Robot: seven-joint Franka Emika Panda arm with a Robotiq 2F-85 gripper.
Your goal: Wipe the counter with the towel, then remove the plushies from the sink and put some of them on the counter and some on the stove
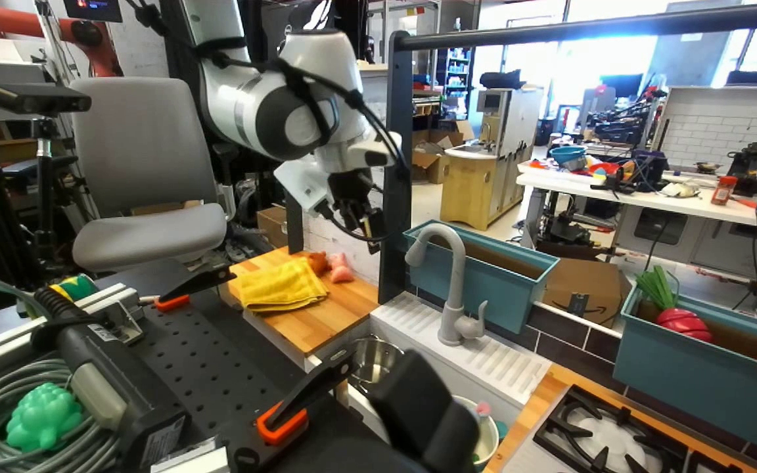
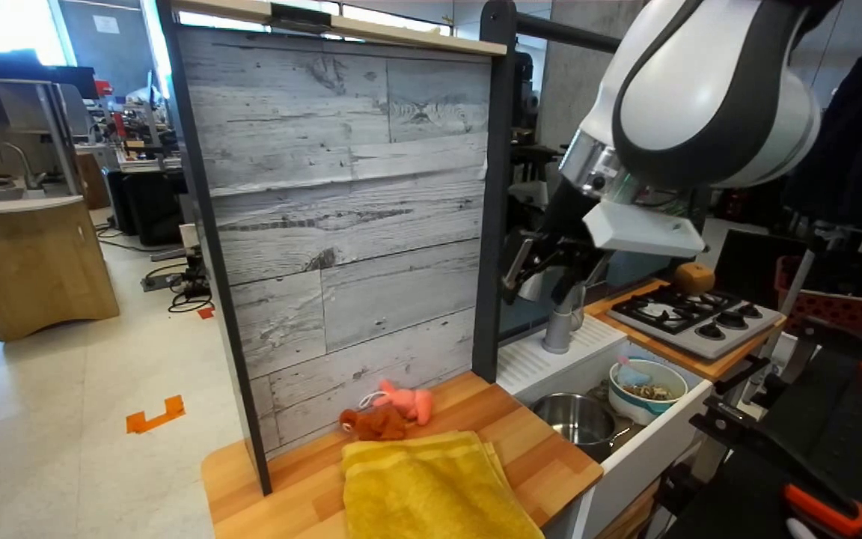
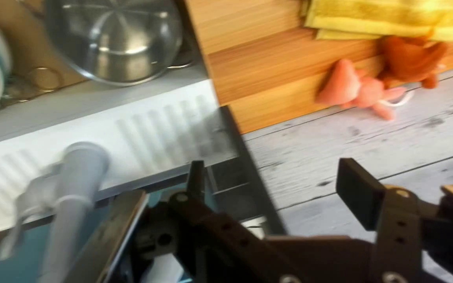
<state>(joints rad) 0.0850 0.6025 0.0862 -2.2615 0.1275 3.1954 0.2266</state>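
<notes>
An orange-brown plush (image 2: 376, 424) and, just beside it, a pink plush (image 2: 412, 404) lie on the wooden table (image 2: 539, 464), below and left of the gripper (image 2: 535, 290) in both exterior views. A folded yellow towel (image 2: 431, 490) rests flat next to them, likewise below and left of the gripper. The gripper hangs released, its jaws parted wide in the wrist view. A gray tap (image 2: 557, 337) stands below and right of the gripper, at the sink (image 2: 655, 451), which holds a steel pot (image 2: 569, 418) and a white bowl (image 2: 629, 403) with a teal band; a blue-and-pink item (image 2: 631, 374) in the bowl is too small to identify. Farther right of the gripper, well apart, sits the stove (image 2: 700, 341), an orange rounded item (image 2: 694, 278) showing at its edge.
</notes>
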